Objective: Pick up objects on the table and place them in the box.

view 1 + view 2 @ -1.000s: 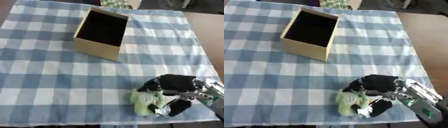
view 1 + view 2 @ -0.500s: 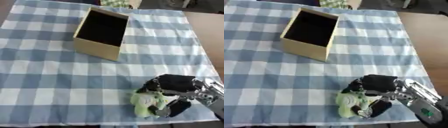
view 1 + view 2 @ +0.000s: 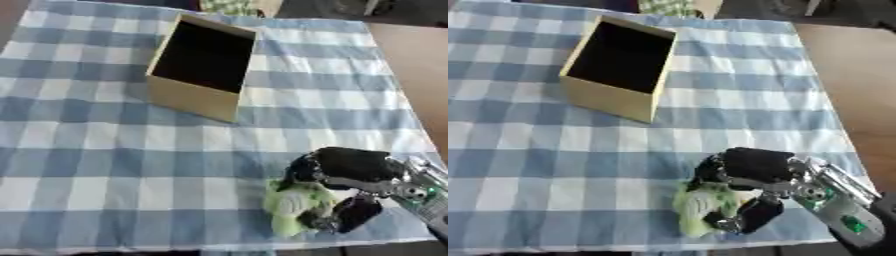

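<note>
Left eye view: the black right robot hand [image 3: 350, 172] is seen curled round a soft pale-green crumpled object [image 3: 296, 207] at the near right of the worktop, covered by a blue-and-white checked cloth [image 3: 105, 165]. The grasping step appears to be in hand; lifting and carrying toward the open tan cardboard box [image 3: 203, 65], well apart at the far side, would be called for. Nothing is seen lying between them.

Blue-and-white checked cloth [image 3: 105, 165], tan box [image 3: 194, 97], pale green object [image 3: 293, 210], black hand [image 3: 350, 167].

Bare cloth [image 3: 131, 165] between robot hand [image 3: 350, 172] and box [image 3: 201, 65].
</note>
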